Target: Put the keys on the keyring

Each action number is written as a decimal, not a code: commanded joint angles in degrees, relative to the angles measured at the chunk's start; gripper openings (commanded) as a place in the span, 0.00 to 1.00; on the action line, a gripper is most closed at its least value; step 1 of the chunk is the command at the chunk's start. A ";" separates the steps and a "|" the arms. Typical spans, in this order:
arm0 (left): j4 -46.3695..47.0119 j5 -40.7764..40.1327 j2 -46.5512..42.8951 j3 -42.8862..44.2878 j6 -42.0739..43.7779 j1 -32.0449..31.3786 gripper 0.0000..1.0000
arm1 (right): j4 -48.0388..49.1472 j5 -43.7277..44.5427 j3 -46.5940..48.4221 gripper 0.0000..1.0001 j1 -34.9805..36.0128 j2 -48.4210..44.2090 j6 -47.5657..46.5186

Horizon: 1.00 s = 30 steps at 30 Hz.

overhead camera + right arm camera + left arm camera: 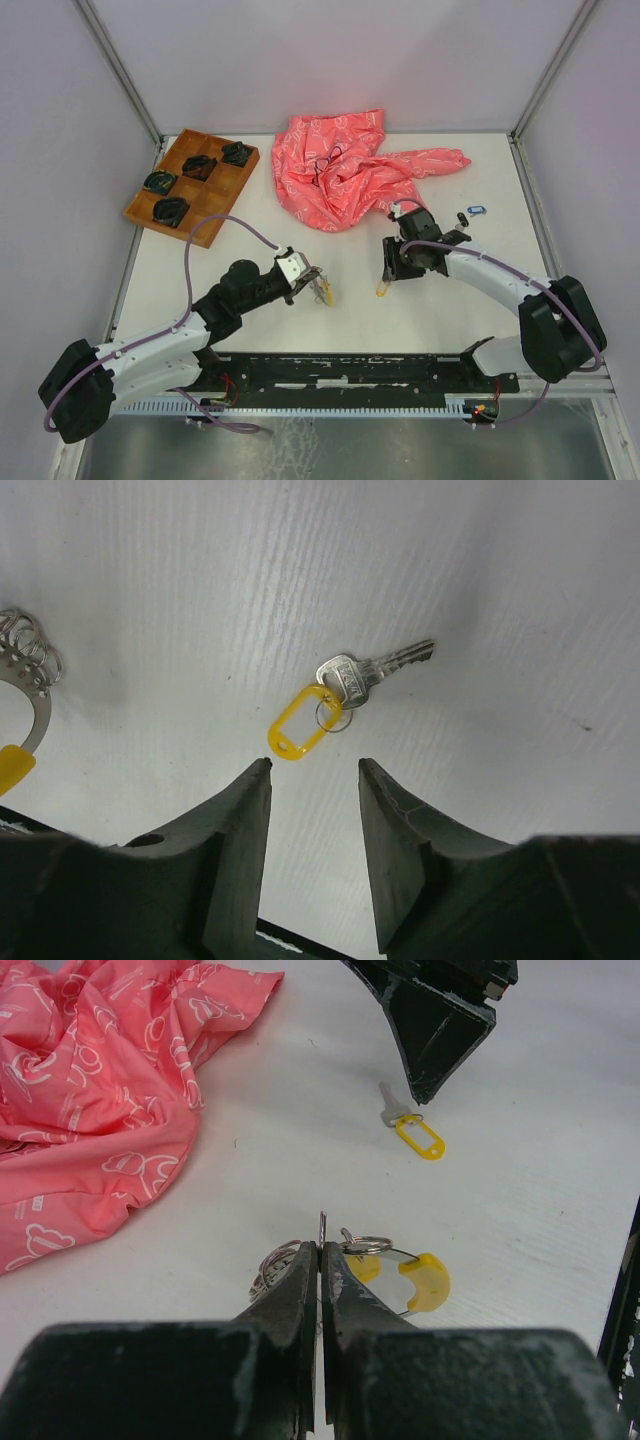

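Quick note from the remote seat. The step in hand, as I read it, is picking up the yellow-tagged key point(345, 680) with the right gripper point(315, 770) so it can go over to the keyring point(272, 1268). The right gripper is open with nothing between its fingers, low over the surface point(500, 570). The key lies flat just beyond the fingertips, tag end nearest the gap and blade pointing away to the right — near, but not touching either finger.

How I'd do it well: nudge forward so the gap sits over the metal head rather than the floppy tag, then come straight down and close on the head. A flat key on a smooth surface likes to skate out, so I'd close slowly. I'd also leave the small ring at the head free, since that's probably the bit that has to thread on.

The left gripper point(320, 1260) is clamped shut on the keyring's thin wire, holding it to the left of the key. A yellow piece point(425, 1280) and a few small rings sit on it. In the top view the two grippers are near each other, mid-surface. A blue key point(477, 210) lies well apart — out past the right arm, not far from the pink cloth point(345, 170).
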 commanded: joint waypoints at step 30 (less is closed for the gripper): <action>1.07 0.90 0.59 2.93 2.20 -0.15 0.03 | 2.51 -6.53 6.83 0.15 -0.06 11.78 -8.09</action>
